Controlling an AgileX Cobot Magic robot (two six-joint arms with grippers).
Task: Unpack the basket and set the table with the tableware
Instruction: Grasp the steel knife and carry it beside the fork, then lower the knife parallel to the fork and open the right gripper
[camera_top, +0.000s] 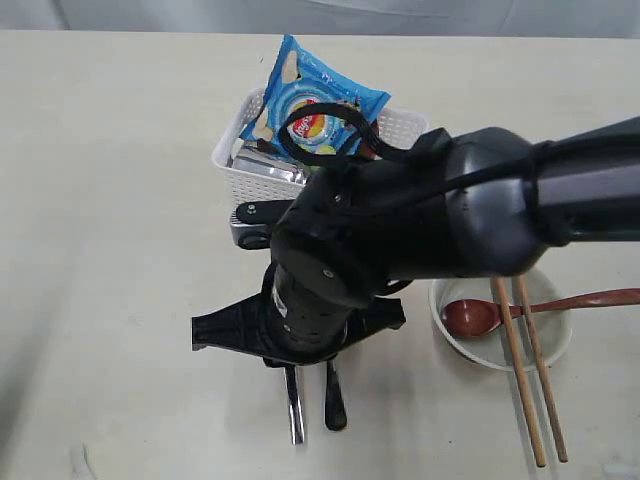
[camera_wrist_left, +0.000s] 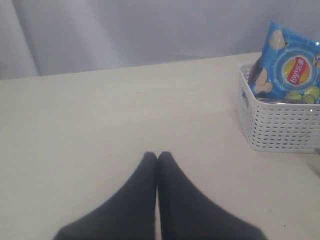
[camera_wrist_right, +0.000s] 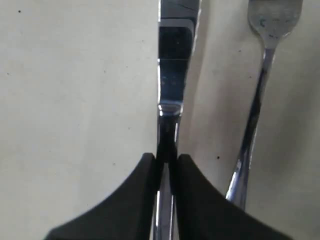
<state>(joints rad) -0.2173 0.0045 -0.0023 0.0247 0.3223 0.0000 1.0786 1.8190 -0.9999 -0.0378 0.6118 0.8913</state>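
Steel knife (camera_wrist_right: 174, 75), its handle pinched between your right jaws, lies just beside the fork (camera_wrist_right: 260, 100) on the pale surface (camera_wrist_right: 75, 100). Your left jaws are pressed together over a bare stretch, well apart from the white basket (camera_wrist_left: 280, 125) holding a blue chip bag (camera_wrist_left: 290, 70).

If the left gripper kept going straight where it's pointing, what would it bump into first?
Probably nothing soon: the left gripper points across bare table, and the basket sits off to the side. Depth is hard to judge.
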